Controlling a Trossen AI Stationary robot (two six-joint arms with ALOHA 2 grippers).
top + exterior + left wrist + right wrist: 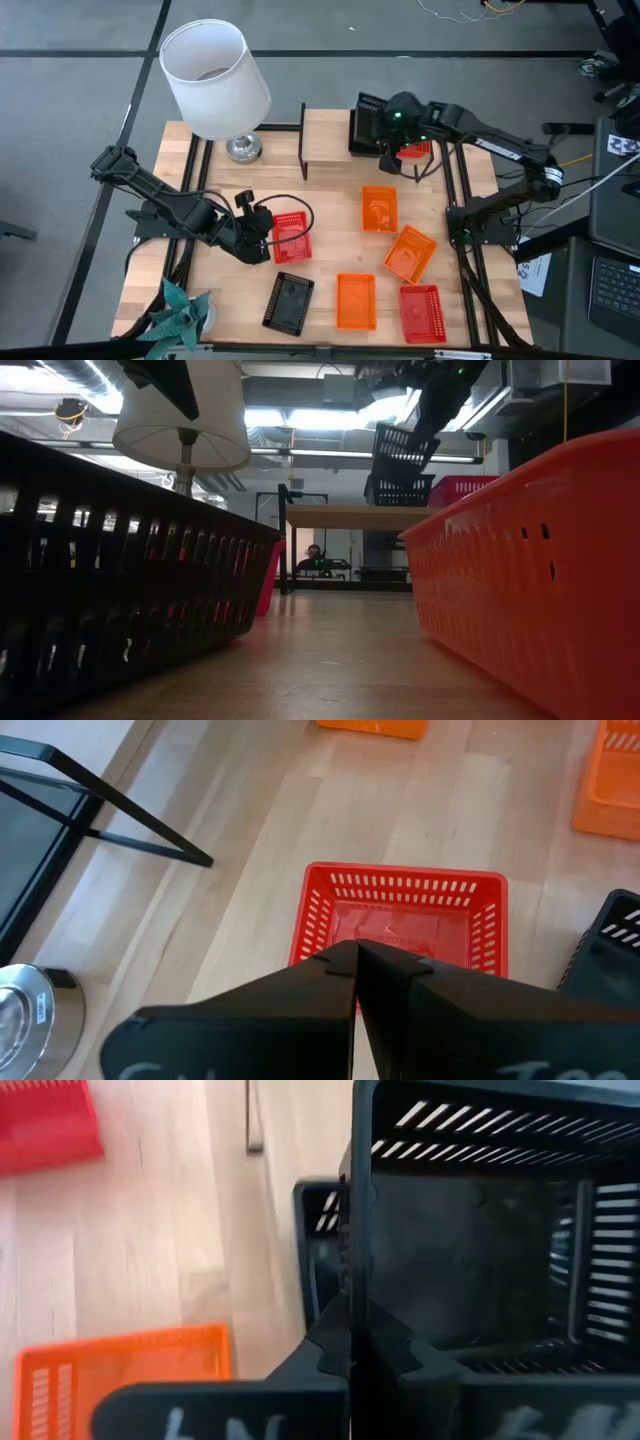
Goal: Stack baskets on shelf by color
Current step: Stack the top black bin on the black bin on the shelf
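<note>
Seemingly three orange baskets (378, 208), three red.

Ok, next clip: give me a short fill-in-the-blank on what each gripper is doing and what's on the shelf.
1. The right gripper holds a ____ basket above the shelf.
2. The left gripper, shut and holding nothing, is over a ____ basket.
3. The orange baskets lying on the table number ____.

Missing words: black; red; three

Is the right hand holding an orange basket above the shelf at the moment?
No, the right hand is shut on the wall of a black basket, held tilted above the shelf.
</note>
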